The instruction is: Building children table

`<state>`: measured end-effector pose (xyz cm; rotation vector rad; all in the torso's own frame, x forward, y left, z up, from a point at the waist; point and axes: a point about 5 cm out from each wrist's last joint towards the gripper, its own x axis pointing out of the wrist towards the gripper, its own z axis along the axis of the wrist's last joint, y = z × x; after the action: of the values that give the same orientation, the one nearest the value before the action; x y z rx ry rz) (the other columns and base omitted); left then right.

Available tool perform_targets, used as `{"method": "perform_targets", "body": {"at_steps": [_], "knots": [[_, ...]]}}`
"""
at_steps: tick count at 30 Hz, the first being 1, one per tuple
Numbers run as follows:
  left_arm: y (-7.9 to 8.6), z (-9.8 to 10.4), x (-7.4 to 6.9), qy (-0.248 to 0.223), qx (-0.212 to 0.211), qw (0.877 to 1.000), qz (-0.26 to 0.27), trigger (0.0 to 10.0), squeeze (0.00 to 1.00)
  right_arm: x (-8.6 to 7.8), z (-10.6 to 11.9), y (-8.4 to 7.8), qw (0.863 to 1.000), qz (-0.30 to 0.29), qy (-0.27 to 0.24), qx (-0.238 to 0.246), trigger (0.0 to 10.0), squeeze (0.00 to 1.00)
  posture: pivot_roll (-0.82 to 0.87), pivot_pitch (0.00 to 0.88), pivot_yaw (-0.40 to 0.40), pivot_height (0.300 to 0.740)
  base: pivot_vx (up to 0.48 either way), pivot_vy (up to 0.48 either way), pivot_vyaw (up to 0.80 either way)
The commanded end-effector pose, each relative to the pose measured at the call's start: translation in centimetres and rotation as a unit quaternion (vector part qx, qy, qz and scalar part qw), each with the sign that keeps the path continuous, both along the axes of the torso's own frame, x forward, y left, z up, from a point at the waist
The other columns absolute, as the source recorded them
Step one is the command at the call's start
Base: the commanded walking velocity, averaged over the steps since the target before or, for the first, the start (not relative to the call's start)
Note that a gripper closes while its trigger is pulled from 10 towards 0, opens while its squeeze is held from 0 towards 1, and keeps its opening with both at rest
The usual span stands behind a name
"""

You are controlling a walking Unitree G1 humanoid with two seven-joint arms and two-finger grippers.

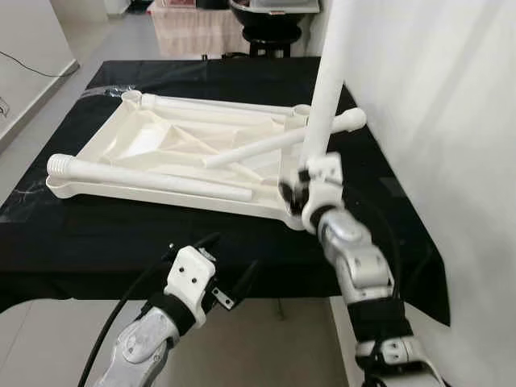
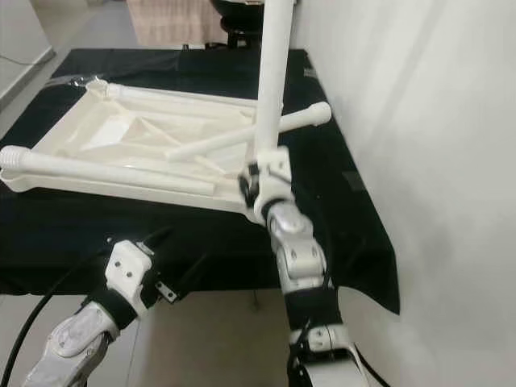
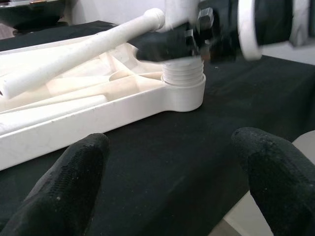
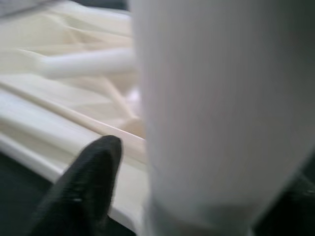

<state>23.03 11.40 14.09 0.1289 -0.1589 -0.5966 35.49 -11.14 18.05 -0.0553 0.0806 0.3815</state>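
The white children's table top (image 1: pixel 137 141) lies upside down on a black-covered table (image 1: pixel 121 234). Three loose white legs rest on it: one along the near edge (image 1: pixel 153 179), one diagonal (image 1: pixel 278 143), one at the far edge (image 1: pixel 214 105). A fourth leg (image 1: pixel 322 97) stands upright with its threaded end (image 3: pixel 183 74) in the near right corner socket (image 3: pixel 184 98). My right gripper (image 1: pixel 310 181) is open around this leg just above the socket, one finger (image 4: pixel 86 182) beside the leg (image 4: pixel 216 113). My left gripper (image 3: pixel 167 182) hangs open at the table's front edge, its fingers (image 1: pixel 242 278) apart around nothing.
A white wall (image 1: pixel 451 121) rises close along the right side of the table. The black cloth hangs over the front edge and the right corner (image 1: pixel 427 290). Beyond the far edge stand a black stool (image 1: pixel 270 32) and a draped piece of furniture (image 1: pixel 193 28). Grey floor (image 1: pixel 48 129) lies to the left.
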Motion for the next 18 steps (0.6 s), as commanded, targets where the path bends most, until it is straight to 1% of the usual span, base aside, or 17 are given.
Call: {"method": "perform_targets", "body": {"at_steps": [1,2,3,4,5,6,7,10,13,15,18], "knots": [[0.2,-0.3,0.0,0.005,0.0,1.0,0.001,10.0,0.0,-0.1,1.1,1.2,0.998,0.054,-0.022,0.018,10.0,1.0,0.04,0.126,-0.019,0.74,0.0,0.0,0.0],[0.2,-0.4,0.1,0.005,0.0,1.0,0.001,10.0,0.0,0.2,1.4,1.0,0.997,0.079,-0.022,0.012,10.0,1.0,0.04,0.122,-0.021,0.74,0.0,0.0,0.0],[0.2,-0.4,0.2,0.005,0.0,1.0,0.001,10.0,0.0,0.5,1.6,0.4,0.99,0.135,-0.025,-0.019,10.0,0.14,0.04,0.117,-0.023,0.74,0.0,0.0,0.0],[0.2,-0.4,0.2,0.005,0.0,1.0,0.001,10.0,0.0,0.6,1.7,0.2,0.986,0.159,-0.027,-0.033,10.0,0.14,0.04,0.117,-0.023,0.74,0.0,0.0,0.0],[0.2,-0.4,0.2,0.005,0.0,1.0,0.001,10.0,0.0,0.6,1.7,0.2,0.986,0.159,-0.027,-0.033,10.0,0.14,0.04,0.117,-0.023,0.74,0.0,0.0,0.0],[0.2,-0.5,0.3,0.005,0.0,1.0,0.001,10.0,0.0,0.8,2.0,-0.2,0.979,0.197,-0.025,-0.037,10.0,0.0,0.04,0.115,-0.026,0.74,0.0,0.0,0.0],[0.2,-0.5,0.3,0.005,0.0,1.0,0.001,10.0,0.0,0.9,2.1,-0.3,0.978,0.203,-0.024,-0.035,10.0,0.0,0.04,0.115,-0.026,0.74,0.0,0.0,0.0],[0.3,-0.5,0.3,0.005,0.001,1.0,0.002,10.0,0.0,1.2,2.7,-0.6,0.966,0.251,-0.029,-0.048,10.0,0.0,0.05,0.108,-0.027,0.74,0.0,0.0,0.0],[0.3,-0.5,0.3,0.005,0.001,1.0,0.002,10.0,0.0,1.2,2.8,-0.6,0.963,0.261,-0.032,-0.051,10.0,0.0,0.05,0.108,-0.027,0.74,0.0,0.0,0.0],[0.3,-0.6,0.3,0.005,0.001,1.0,0.002,10.0,0.0,1.7,2.9,-0.7,0.959,0.277,-0.027,-0.052,10.0,0.0,0.06,0.104,-0.028,0.74,0.0,0.0,0.0],[0.3,-0.6,0.3,0.006,0.002,1.0,0.002,10.0,0.0,1.9,2.9,-0.8,0.958,0.28,-0.024,-0.051,10.0,0.0,0.06,0.104,-0.028,0.74,0.0,0.0,0.0]]}}
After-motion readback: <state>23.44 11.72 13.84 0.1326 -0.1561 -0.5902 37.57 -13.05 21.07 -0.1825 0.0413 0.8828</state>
